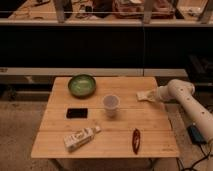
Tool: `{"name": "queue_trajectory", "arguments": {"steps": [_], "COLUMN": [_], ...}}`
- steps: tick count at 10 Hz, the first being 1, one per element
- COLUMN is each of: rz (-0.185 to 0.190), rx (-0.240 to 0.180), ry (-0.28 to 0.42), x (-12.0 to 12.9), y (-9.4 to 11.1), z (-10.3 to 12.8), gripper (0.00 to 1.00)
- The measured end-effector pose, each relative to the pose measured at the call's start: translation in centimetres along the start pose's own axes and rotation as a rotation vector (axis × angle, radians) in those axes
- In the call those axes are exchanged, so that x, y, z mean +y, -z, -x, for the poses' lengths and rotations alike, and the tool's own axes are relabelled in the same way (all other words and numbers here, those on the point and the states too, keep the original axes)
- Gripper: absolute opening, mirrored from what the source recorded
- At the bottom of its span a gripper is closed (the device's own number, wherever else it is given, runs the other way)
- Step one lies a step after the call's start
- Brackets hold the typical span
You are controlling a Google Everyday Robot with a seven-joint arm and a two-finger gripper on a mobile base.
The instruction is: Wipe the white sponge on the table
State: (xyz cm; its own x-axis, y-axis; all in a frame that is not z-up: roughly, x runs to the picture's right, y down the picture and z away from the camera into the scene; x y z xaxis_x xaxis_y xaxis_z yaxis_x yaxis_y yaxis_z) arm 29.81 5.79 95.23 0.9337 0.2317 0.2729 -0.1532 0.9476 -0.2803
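Gripper (pixel 151 95) out at the table's (pixel 60 135) right edge near the back, clamped down tight on the white sponge (pixel 144 95), which pokes out to the left of the fingers and lies flat on the boards. White arm (pixel 190 102) reaching in from the right side, elbow hanging off the table edge.

Looks like mid-wipe: sponge in hand, pressed on the wood, stroke underway or about to be. Next move probably calls for dragging the sponge across the planks with steady downward pressure, staying flat so it doesn't fold or slip out of the grip. Plenty of bare wood just left of the sponge for a sweep.

Worth watching the plastic cup (pixel 111 105) if the stroke goes far left; it stands between the sponge and the middle of the table and looks easy to tip. Further off: green bowl (pixel 81 85) at the back left, black phone (pixel 77 113) in front of it, white carton (pixel 80 138) lying near the front edge, and a red thing (pixel 135 140) near the front right, can't tell exactly what. All well apart from the sponge.
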Motion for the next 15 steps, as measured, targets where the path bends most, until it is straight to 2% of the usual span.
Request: {"name": "queue_trajectory", "arguments": {"steps": [3, 4, 6, 8, 11, 13, 15], "rz": [0.049, 0.078, 0.109, 0.136, 0.148, 0.138, 0.116], "rx": [-0.054, -0.095, -0.143, -0.176, -0.163, -0.134, -0.108], "ry": [0.051, 0.082, 0.129, 0.163, 0.144, 0.098, 0.056], "x": [1.4, 2.5, 4.1, 6.2, 9.0, 10.0, 10.1], "y": [-1.9, -2.2, -1.9, -0.3, 2.7, 4.4, 5.6], "z": [3.0, 4.8, 7.0, 7.8, 5.8, 3.4, 1.5], "gripper": [0.0, 0.0, 0.0, 0.0, 0.0, 0.0, 0.0]}}
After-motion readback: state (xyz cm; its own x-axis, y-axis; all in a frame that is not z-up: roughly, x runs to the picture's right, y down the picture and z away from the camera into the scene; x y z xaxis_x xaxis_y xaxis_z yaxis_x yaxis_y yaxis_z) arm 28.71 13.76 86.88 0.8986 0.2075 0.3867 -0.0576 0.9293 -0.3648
